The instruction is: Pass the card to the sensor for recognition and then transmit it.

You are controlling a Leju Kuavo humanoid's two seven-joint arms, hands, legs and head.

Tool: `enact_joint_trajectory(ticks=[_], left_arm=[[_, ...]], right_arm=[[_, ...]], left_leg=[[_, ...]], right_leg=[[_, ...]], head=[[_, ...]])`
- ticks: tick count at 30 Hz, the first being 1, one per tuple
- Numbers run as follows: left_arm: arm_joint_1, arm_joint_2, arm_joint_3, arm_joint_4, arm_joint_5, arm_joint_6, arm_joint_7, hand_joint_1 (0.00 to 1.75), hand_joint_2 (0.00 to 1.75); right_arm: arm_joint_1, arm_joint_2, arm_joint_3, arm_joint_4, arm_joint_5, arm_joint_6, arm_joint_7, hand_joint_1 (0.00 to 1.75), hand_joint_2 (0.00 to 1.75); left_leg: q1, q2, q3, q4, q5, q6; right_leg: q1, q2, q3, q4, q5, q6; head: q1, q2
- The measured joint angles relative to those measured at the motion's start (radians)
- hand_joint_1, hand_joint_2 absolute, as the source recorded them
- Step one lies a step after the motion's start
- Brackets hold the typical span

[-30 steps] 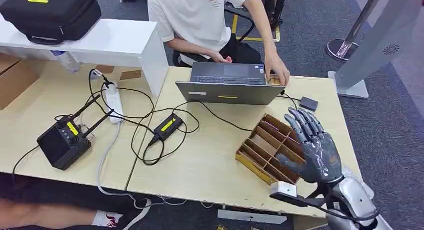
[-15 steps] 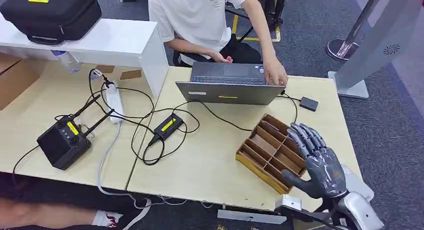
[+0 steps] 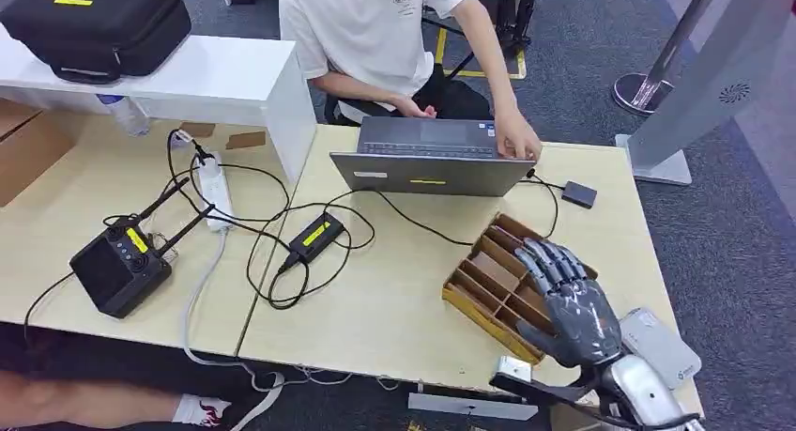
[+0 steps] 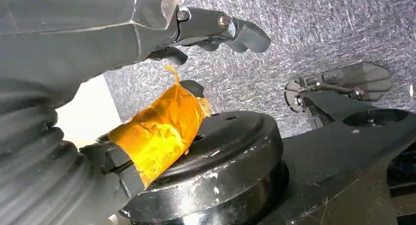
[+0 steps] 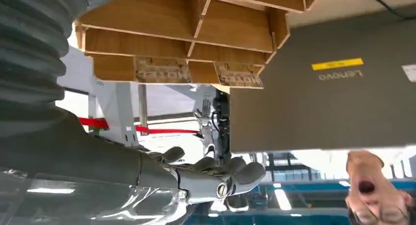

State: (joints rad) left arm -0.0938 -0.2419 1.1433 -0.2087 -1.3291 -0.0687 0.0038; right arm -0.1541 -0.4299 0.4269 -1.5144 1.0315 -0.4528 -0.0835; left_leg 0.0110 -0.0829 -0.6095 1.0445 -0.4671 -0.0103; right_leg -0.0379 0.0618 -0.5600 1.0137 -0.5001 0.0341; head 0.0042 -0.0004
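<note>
Wooden organizer [image 3: 488, 279] lies under empty right hand [image 3: 571, 300].

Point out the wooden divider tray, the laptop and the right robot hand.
wooden divider tray [image 3: 483, 279]: head view, on a bare compartment at its left side.
laptop [image 3: 427, 172]: head view, on the back of its lid.
right robot hand [image 3: 573, 304]: head view, on the back of the hand.

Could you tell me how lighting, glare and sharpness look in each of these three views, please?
Head view: even, soft light, sharp throughout, only faint shadows under the wooden tray. Left wrist view: sharp carpet, the near left hand dark, a blown-out white patch beside it. Right wrist view: upside down, bright washed-out background behind the right hand, tray and laptop evenly lit.
</note>
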Motion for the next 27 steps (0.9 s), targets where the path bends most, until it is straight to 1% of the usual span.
enact_joint_trajectory(ticks=[6,10,17,27], left_arm=[[-0.001,0.000,0.000,0.000,-0.011,-0.002,0.005,0.00,1.75],[-0.001,0.000,0.000,0.000,-0.013,-0.003,0.005,0.00,1.75],[-0.001,0.000,0.000,0.000,-0.018,-0.005,0.007,0.00,1.75],[-0.001,0.000,0.000,0.000,-0.025,-0.006,0.011,0.00,1.75]], right_arm=[[-0.085,0.036,0.031,0.117,0.011,0.012,0.025,0.00,1.75],[-0.114,0.048,0.042,0.156,0.012,0.013,0.028,0.00,1.75],[-0.150,0.051,0.053,0.215,-0.008,0.013,0.047,0.00,1.75],[-0.167,0.053,0.053,0.264,-0.017,0.011,0.047,0.00,1.75]], left_leg=[[0.000,0.000,0.000,0.000,0.000,0.000],[0.000,-0.001,0.000,0.000,0.000,0.000],[0.000,-0.001,0.000,0.000,0.000,0.000],[0.000,-0.001,0.000,0.000,0.000,0.000]], right_leg=[[0.000,0.000,0.000,0.000,0.000,0.000],[0.000,0.000,0.000,0.000,0.000,0.000],[0.000,0.000,0.000,0.000,0.000,0.000],[0.000,0.000,0.000,0.000,0.000,0.000]], head=[[0.000,0.000],[0.000,0.000],[0.000,0.000],[0.000,0.000]])
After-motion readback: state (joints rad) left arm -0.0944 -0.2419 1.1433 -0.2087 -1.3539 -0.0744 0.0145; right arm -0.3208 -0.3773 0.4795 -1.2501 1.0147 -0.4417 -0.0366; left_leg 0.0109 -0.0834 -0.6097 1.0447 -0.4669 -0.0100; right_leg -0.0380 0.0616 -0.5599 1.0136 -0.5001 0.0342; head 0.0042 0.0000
